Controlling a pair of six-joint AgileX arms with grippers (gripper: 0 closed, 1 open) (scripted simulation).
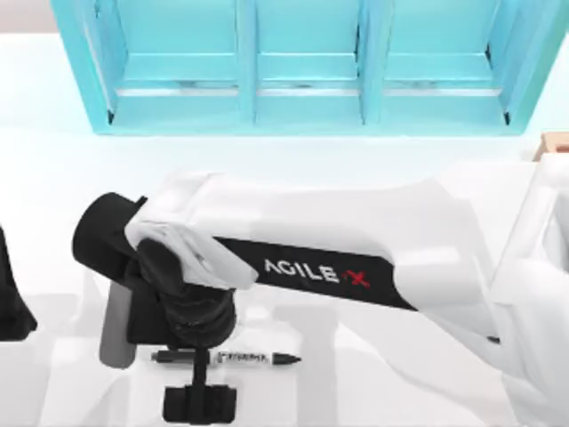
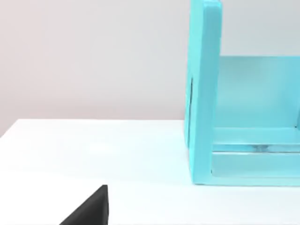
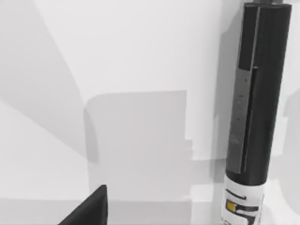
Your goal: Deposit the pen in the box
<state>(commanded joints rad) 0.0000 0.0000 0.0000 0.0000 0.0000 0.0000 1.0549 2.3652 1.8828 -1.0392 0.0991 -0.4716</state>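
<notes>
The left arm (image 1: 11, 307) is being kept parked at the left edge of the desk (image 1: 53, 178). How its jaws are being held cannot be told.

Next to the right, near the front of the desk, the pen (image 1: 240, 358) is lying flat with its pointed tip turned to the right. The right jaws are being held low over the pen's left end by the right arm (image 1: 356, 258), which is reaching across from the right side. In the right wrist view the pen (image 3: 255, 93) is lying on the desk. It cannot be told how wide the right jaws are being held, or whether the pen is being gripped at all.

Things that could go wrong:
- The pen could be rolled away if it is being pushed on one side only.
- The pen could be tipped and dropped if it is being held near one end.
- The box (image 1: 556, 144) is far off at the right edge, so the pen could be lost on the long way over.
- The pen could be put in the blue shelf (image 1: 307, 98) by mistake.

Things being counted:
- one pen
- one box
- one shelf with three parts
- two arms
</notes>
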